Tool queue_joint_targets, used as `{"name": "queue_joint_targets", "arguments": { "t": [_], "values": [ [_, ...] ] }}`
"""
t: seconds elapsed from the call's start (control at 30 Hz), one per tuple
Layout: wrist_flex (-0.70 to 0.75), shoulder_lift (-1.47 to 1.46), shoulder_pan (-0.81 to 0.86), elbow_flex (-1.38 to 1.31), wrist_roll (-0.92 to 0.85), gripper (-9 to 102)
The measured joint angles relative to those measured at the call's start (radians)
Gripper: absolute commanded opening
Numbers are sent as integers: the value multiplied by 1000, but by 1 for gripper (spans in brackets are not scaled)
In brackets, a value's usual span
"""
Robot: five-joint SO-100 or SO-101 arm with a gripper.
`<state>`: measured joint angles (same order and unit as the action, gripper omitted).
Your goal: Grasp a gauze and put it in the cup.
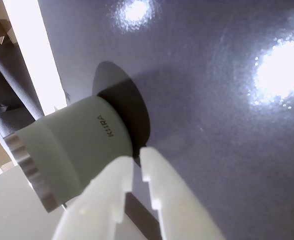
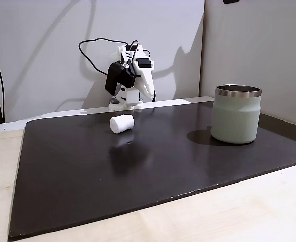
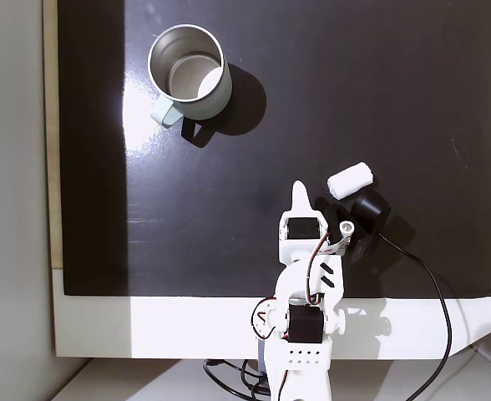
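Right now your gauze [image 3: 349, 180] lies on its side on the black mat [image 3: 396, 83], a short white cylinder of soft fabric; in the overhead fixed view its long axis runs diagonally, one flat end up-right, the other down-left toward the arm. It sits just beside the gripper [image 3: 299, 194], to its right in that view, and well apart from the cup [image 3: 189, 70], which stands upright near the mat's far left corner.

You have nothing between the gauze and the cup but bare mat. The black wrist camera housing [image 3: 367, 209] hangs just below the roll in the overhead fixed view, its cable [image 3: 433, 284] trailing off the mat's near edge.

Your claw grips nothing; in the wrist view the two white plastic fingers [image 1: 159, 192] sit close with a narrow gap between them, nearly closed.

The cup is a wide pale sage-green tumbler with a matte wall and a shiny steel rim. The mat is smooth and glossy, throwing back bright lamp glare. Under it you see pale wood tabletop [image 2: 248, 212].
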<state>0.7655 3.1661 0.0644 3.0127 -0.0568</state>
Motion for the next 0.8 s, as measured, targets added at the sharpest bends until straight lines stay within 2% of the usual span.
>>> {"name": "queue_joint_targets", "arguments": {
  "t": [0.8],
  "values": [
    [3, 0, 8, 0, 34, 0]
  ]
}}
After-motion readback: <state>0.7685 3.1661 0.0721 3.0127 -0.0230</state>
